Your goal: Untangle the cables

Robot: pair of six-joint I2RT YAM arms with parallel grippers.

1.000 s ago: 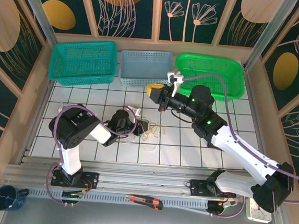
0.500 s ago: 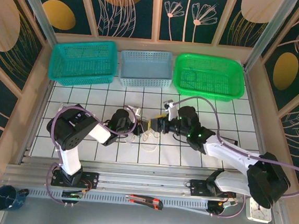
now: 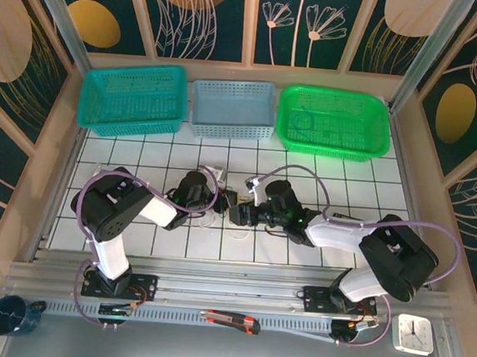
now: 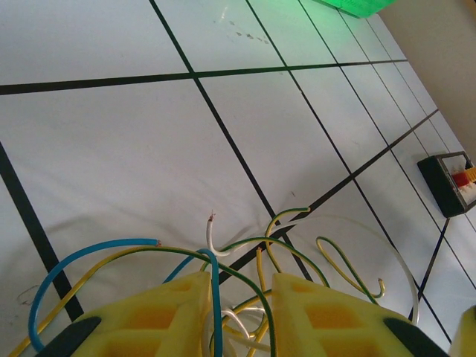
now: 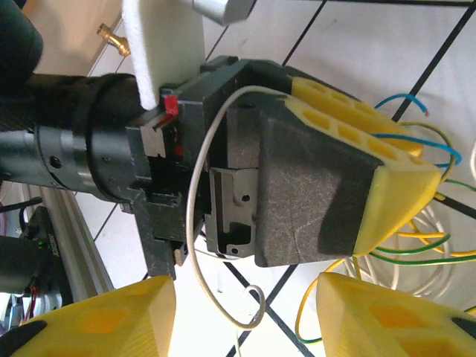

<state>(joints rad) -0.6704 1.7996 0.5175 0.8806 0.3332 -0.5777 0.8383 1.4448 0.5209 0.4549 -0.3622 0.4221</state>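
Thin multicoloured cables (image 4: 256,240), tangled loops

White tabletop (image 3: 161,153) with black grid lines; dark teal wall panels (image 3: 317,43) with gold and pink leaf prints, wooden frames; even light.

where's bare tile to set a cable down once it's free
Free: the white tiled table along the green plastic basket, far right, and along the teal plastic basket, far left. Crowded at centre around the thin looped cables.
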